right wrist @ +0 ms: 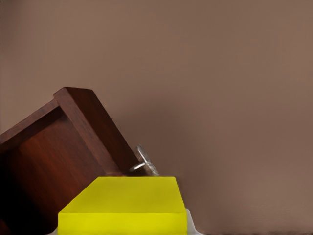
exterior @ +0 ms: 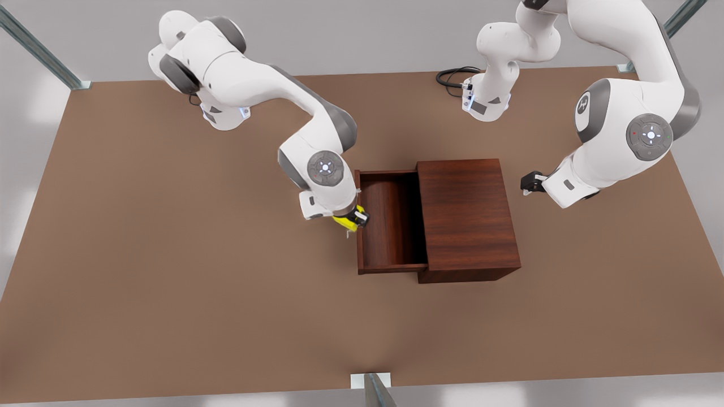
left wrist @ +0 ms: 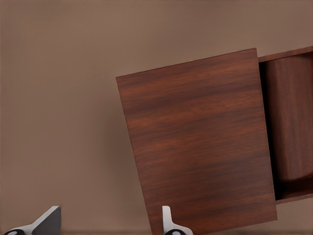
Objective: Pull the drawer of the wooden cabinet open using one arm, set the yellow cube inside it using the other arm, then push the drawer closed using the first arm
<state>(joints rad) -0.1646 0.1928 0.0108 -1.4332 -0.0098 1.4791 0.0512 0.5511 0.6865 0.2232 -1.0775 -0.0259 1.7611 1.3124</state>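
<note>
Front view is showing the wooden cabinet [exterior: 467,217] sitting near the middle of the brown table [exterior: 169,282], with the drawer [exterior: 390,223] standing pulled out toward the front view's left, its tray bare inside. The right gripper [exterior: 357,217] is hanging at the drawer's front edge, its fingers clamping the yellow cube [exterior: 346,221], which is sitting just over the front rim and not yet inside the tray. In the right wrist view the yellow cube [right wrist: 124,205] is lying close below the camera, with the drawer's corner [right wrist: 73,142] and its silver bar handle [right wrist: 145,163] just beyond it. The left gripper [exterior: 530,182] is waiting off the cabinet's far side, on the front view's right, apart from the wood. In the left wrist view its fingers [left wrist: 46,221] are standing spread, gripping nothing, above the table beside the cabinet top [left wrist: 200,147].
</note>
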